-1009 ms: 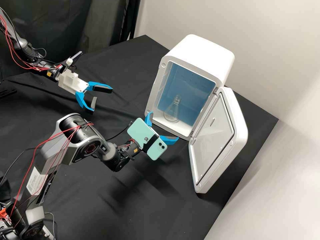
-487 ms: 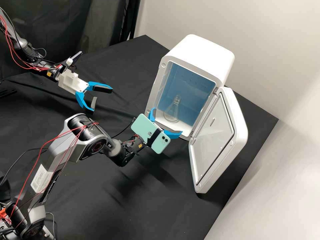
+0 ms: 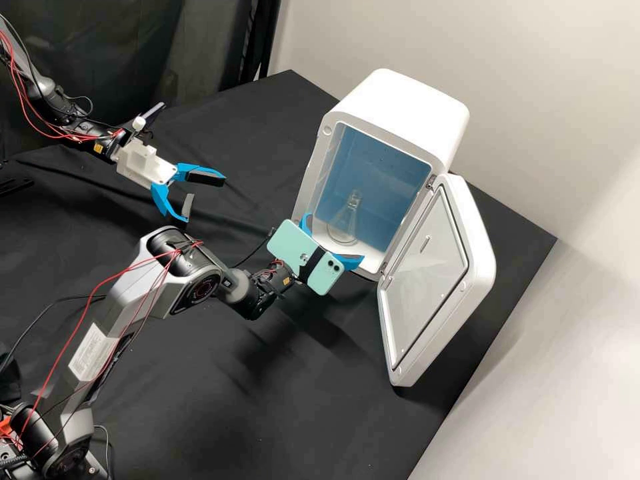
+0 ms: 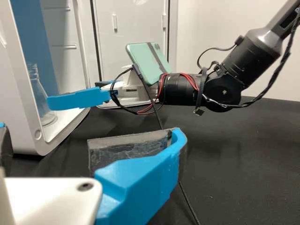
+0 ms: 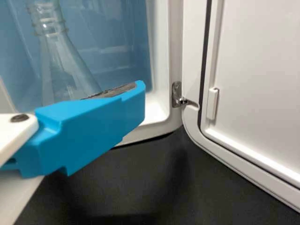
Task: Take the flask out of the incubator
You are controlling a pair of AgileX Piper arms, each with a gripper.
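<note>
A clear glass flask (image 3: 346,217) stands upright on the floor of the white incubator (image 3: 400,107), whose blue inside is exposed and whose door (image 3: 433,267) hangs wide open to the right. My right gripper (image 3: 329,241) is open at the lower front lip of the opening, just in front of the flask and not touching it. In the right wrist view the flask (image 5: 51,70) rises close behind one blue finger (image 5: 93,122). My left gripper (image 3: 204,195) hangs open over the bench, well to the left of the incubator, holding nothing. From there the flask (image 4: 40,98) shows inside the doorway.
The open door (image 5: 253,93) stands on the bench right of the opening, joined by a metal hinge (image 5: 180,101). The right arm (image 4: 225,84) stretches across the black bench in front of the incubator. A pale wall rises behind and to the right.
The right arm has stretched forward and slightly down, bringing its open gripper from in front of the incubator's front lip to the opening near the flask. The left arm has stayed still.
</note>
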